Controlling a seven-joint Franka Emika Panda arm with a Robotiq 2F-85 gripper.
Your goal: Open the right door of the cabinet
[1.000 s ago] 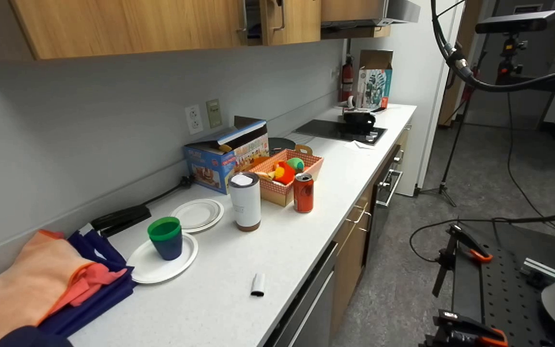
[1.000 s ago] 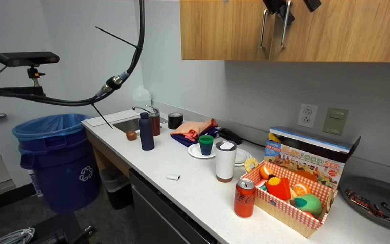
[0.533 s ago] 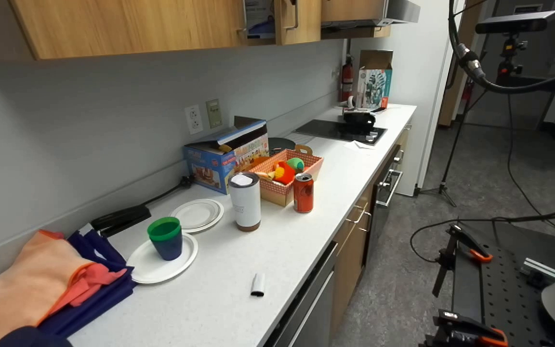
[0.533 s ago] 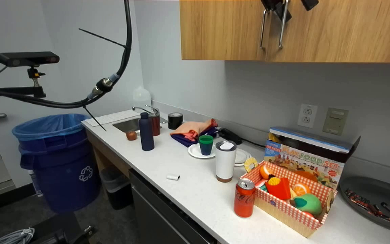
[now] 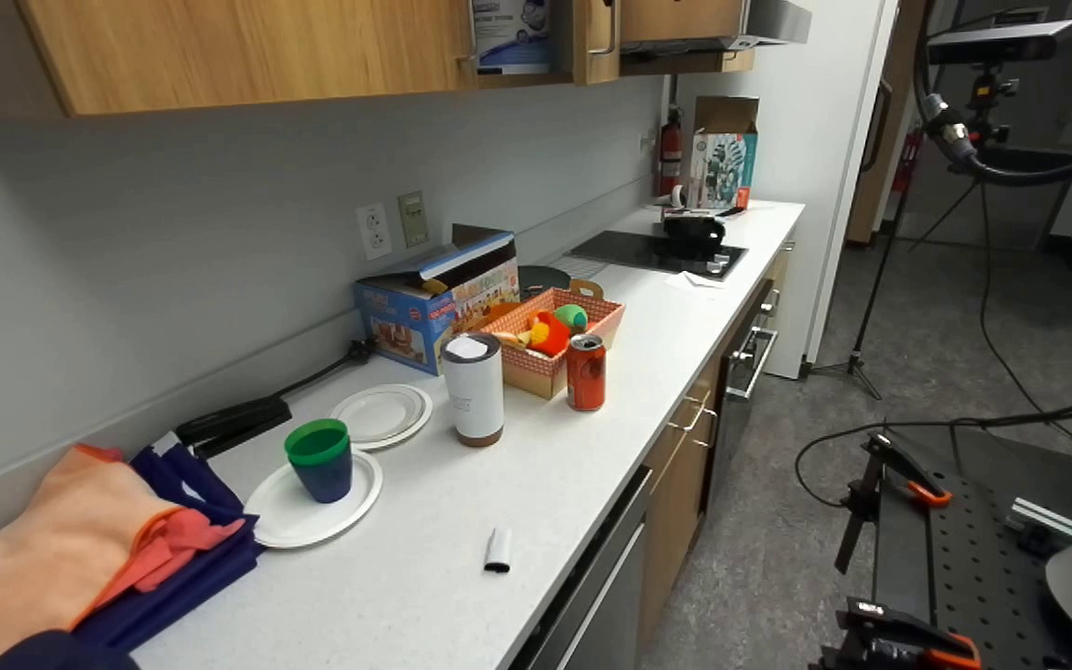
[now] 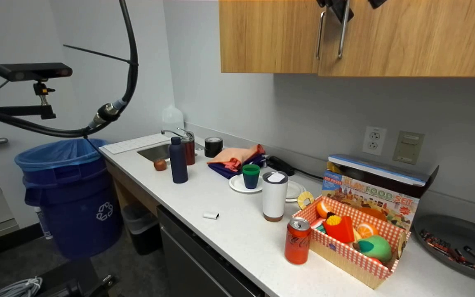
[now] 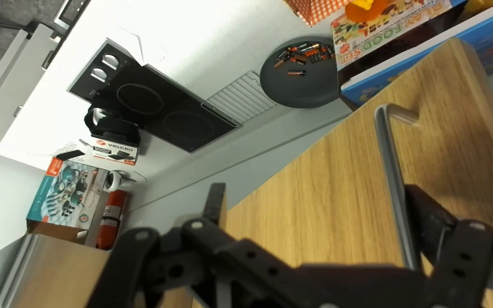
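While jaws stand apart, one jaw sits behind handle [image 7: 394,184] of right door [image 7: 323,201], other well clear.

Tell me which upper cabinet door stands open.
The right door: it is angled outward, exposing a blue-and-white box inside; the left door looks shut.

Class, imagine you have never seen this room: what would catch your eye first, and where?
Probably the red-checked basket of bright toy food on the white counter, with a red can beside it. Then perhaps the big blue bin at the left of an exterior view. Above the counter, the right door stands partly open, the hand at its handle.
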